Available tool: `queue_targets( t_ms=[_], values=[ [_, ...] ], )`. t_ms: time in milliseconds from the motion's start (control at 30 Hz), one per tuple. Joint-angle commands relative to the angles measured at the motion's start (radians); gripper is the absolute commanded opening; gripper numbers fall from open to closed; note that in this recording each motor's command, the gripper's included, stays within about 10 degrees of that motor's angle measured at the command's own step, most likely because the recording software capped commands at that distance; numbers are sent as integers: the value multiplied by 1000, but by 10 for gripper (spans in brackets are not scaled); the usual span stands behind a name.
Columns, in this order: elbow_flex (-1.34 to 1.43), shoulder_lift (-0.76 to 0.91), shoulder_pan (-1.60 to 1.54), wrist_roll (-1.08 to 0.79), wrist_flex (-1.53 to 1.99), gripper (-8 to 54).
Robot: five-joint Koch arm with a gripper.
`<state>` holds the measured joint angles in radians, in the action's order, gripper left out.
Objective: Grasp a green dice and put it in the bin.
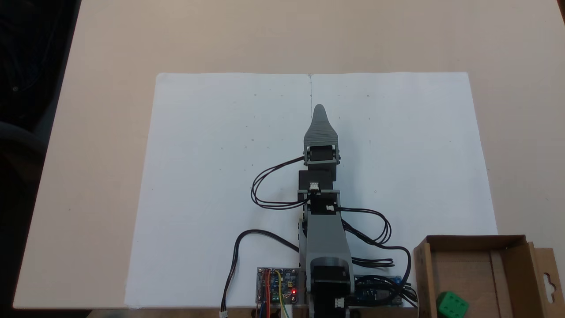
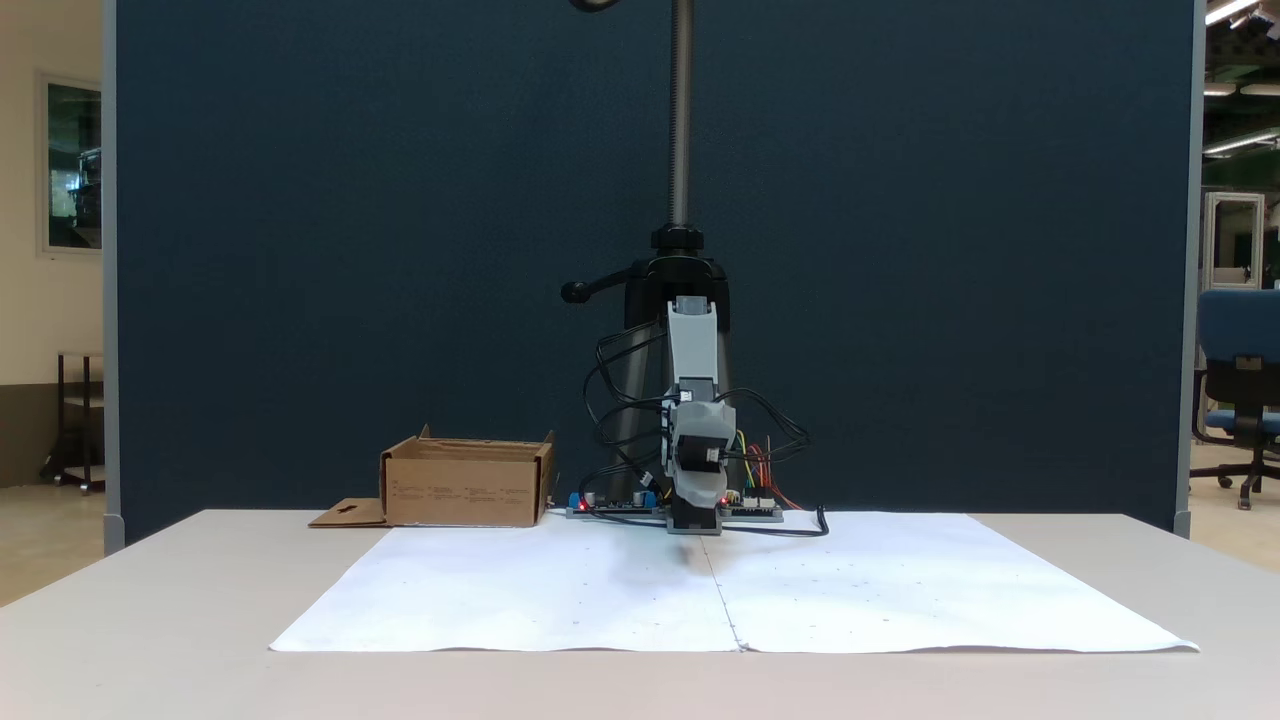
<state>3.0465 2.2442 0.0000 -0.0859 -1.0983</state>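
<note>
The pincer hung over the white paper, well away from the bin, with one grey tip showing, so whether it stood wide or narrow could not be told. The green dice already lay inside the bin near its lower edge. Little seemed left but keeping the arm clear of the bin; the bin's near side was cut off.

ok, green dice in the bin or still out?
In. The green dice sits on the floor of the bin, inside its cardboard walls, seen from above. The gripper is over the paper, apart from it.
</note>
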Motion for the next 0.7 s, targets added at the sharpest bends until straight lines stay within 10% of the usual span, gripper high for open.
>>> queue_targets(
  t_ms=[0,667],
  values=[
    [38,87,3,23,-168,443],
    [84,112,6,20,-374,446]
  ],
)
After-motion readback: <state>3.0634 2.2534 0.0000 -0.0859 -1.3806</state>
